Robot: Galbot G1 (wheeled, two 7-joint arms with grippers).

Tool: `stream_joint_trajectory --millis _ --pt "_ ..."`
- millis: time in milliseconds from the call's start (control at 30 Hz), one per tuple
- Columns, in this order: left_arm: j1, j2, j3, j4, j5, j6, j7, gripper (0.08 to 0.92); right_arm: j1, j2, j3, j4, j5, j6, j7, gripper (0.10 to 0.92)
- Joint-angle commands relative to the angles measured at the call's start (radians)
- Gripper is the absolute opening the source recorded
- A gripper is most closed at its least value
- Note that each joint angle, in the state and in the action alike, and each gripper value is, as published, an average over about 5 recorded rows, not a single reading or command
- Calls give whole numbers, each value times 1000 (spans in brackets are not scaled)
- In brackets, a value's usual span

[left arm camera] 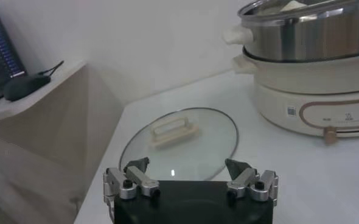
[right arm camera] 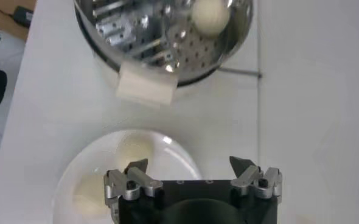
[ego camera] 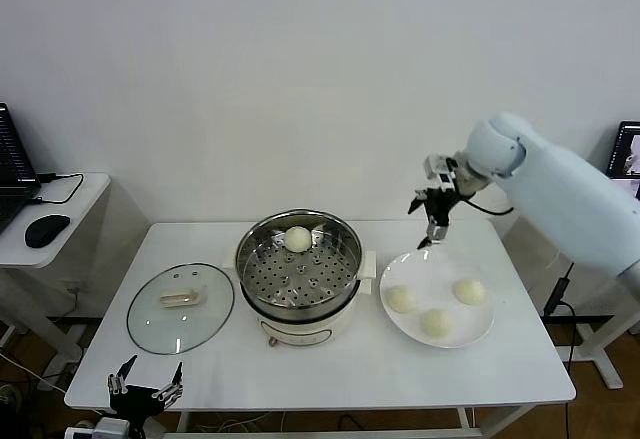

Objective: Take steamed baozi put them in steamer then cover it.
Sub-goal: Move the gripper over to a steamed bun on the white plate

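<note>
The steamed baozi number four: one (ego camera: 298, 238) sits on the perforated tray inside the steamer (ego camera: 298, 269), near its far rim, and three lie on the white plate (ego camera: 437, 299) on the counter (ego camera: 330, 359).

The right jaws (ego camera: 432, 221) are spread wide and hold nothing. They hang in the air above the far edge of the plate, pointing down, with no bun between them. In the right wrist view the right jaws (right arm camera: 191, 176) show two of the plate's buns just below them: one (right arm camera: 135, 148) close under the jaws and another (right arm camera: 88, 193) off to the side, partly hidden by the jaws' body. Beyond the plate (right arm camera: 173, 149) stands the steamer (right arm camera: 167, 42), with its cream side handle (right arm camera: 146, 85) turned toward the jaws and the single bun (right arm camera: 210, 15) resting on the holed tray.

The left jaws (ego camera: 147, 394) are also spread and empty, parked low at the near edge of the counter, apart from everything. In the left wrist view the left jaws (left arm camera: 188, 179) face the cover (left arm camera: 179, 143), which lies flat on the counter just ahead of them, handle (left arm camera: 174, 131) up. The steamer (left arm camera: 307, 67) stands beyond the cover and to one side, uncovered. In the head view the cover (ego camera: 180, 306) lies just beside the steamer, on the side away from the plate.

A side table (ego camera: 60, 209) with a mouse (ego camera: 46, 229) stands off past the counter's left end.
</note>
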Motion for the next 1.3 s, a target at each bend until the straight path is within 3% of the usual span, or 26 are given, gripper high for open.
stream_joint_trajectory --millis 33,1300 --pt "0 4 11 3 0 3 0 823 -181 12 50 -26 -103 -45 19 823" --pt "-6 -13 25 44 17 4 4 823 -289 159 102 -206 -134 13 103 823"
